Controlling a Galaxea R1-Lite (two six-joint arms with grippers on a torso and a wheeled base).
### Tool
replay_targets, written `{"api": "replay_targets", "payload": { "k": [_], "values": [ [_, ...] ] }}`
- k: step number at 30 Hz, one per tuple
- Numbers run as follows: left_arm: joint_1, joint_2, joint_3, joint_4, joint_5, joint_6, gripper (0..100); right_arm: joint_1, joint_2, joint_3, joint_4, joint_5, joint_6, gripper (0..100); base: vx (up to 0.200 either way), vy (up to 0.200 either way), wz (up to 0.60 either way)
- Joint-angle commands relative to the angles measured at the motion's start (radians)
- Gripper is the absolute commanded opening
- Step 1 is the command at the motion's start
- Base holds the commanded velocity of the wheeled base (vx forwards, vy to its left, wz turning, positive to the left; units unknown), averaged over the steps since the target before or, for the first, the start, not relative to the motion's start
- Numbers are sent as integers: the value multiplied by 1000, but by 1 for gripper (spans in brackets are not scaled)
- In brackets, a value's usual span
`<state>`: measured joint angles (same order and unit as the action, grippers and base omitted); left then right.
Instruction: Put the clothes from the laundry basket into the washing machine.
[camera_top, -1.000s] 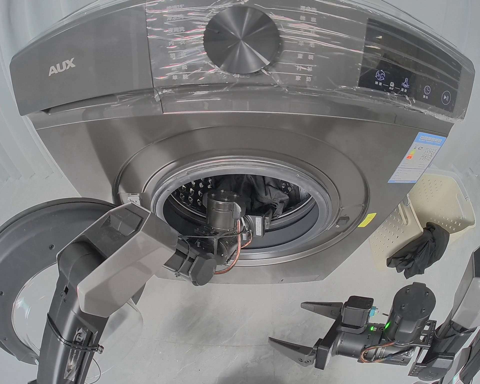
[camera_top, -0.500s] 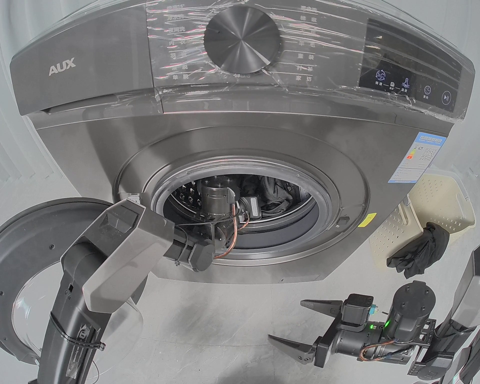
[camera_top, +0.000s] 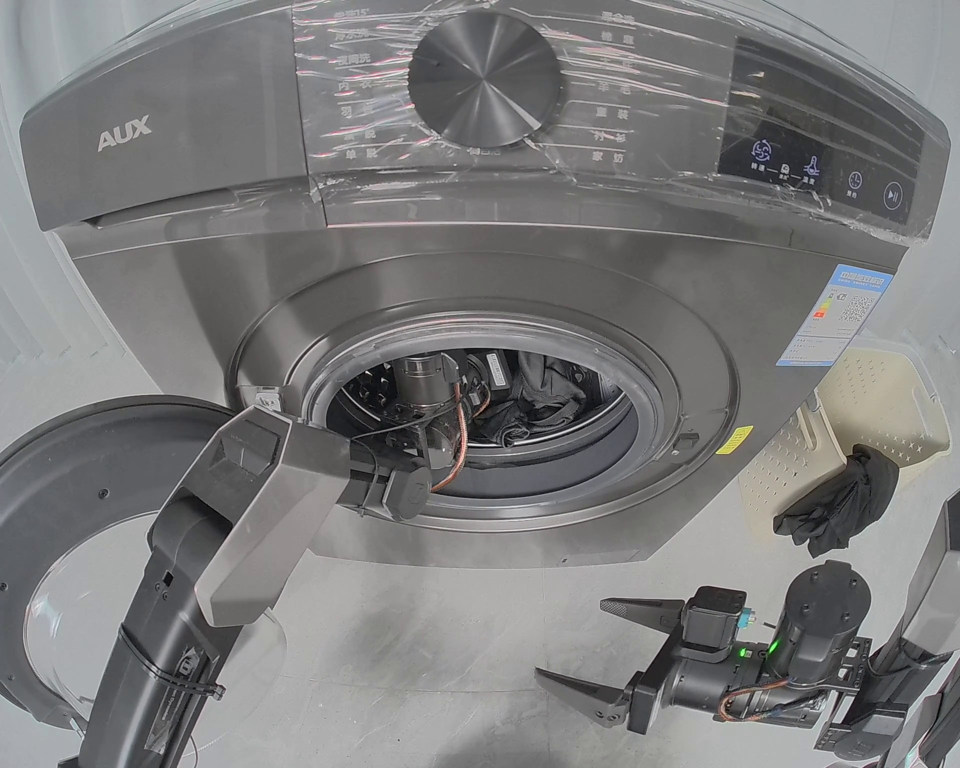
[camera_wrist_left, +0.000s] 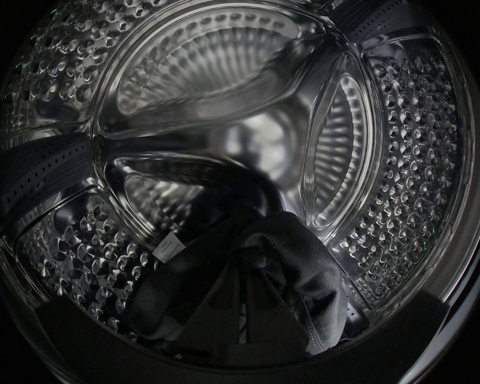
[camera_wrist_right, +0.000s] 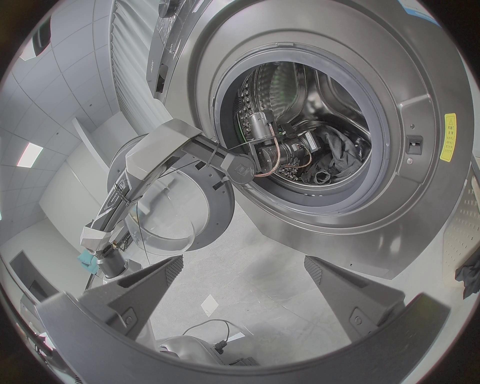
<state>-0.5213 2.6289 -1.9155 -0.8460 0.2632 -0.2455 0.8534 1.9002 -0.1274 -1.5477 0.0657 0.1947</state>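
**Head view.** Washing machine (camera_top: 480, 270) w/ door (camera_top: 60, 520) swung open to robot's left. Left arm (camera_top: 250, 500) goes through the opening, wrist inside. Dark cloth (camera_top: 540, 395) is heaped low in the drum, just past the wrist. Laundry basket (camera_top: 880, 400) stands on the floor at the machine's right, near it. Black garment (camera_top: 840, 500) hangs over its front rim. Right claw (camera_top: 572, 643) is well above the floor in front of the machine, fingers spread wide, nothing in it.

**Left wrist view.** Inside the drum (camera_wrist_left: 410, 150). Left claw (camera_wrist_left: 243, 265) has its tips drawn together w/ the dark cloth bunched over and around them. Reads as pinching the cloth, tho light is dim. White tag (camera_wrist_left: 167, 247) shows on the cloth's edge. This view adds the grip itself and how deep the cloth sits, well past the lip.

**Right wrist view.** Side-on look at the left arm crossing the door seal (camera_wrist_right: 380, 150), cloth beyond it inside. Right claw's own fingers are wide apart in the foreground. This view adds clearance btwn arm and seal, plus the open floor ahead.

**Step, by my read.** Gripping of one piece in the drum is in hand. Leaving the drum calls for letting the tips part, then backing the arm straight out so the cloth doesn't snag and trail over the seal. The black garment on the basket rim is prob. next, and the right claw is nearer to it.
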Motion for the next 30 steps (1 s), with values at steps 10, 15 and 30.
{"api": "replay_targets", "payload": {
  "k": [10, 15, 30],
  "values": [
    [-14, -15, 66, -4, -1, 5, 100, 1, 2, 0, 0, 0, 0, 100, 0, 0, 0],
    [-48, -125, 236, -8, -1, 8, 100, 1, 2, 0, 0, 0, 2, 100, 0, 0, 0],
    [-134, -334, 690, -154, -5, 143, 100, 15, 2, 11, 0, 0, 2, 100, 0, 0, 0]
  ]
}}
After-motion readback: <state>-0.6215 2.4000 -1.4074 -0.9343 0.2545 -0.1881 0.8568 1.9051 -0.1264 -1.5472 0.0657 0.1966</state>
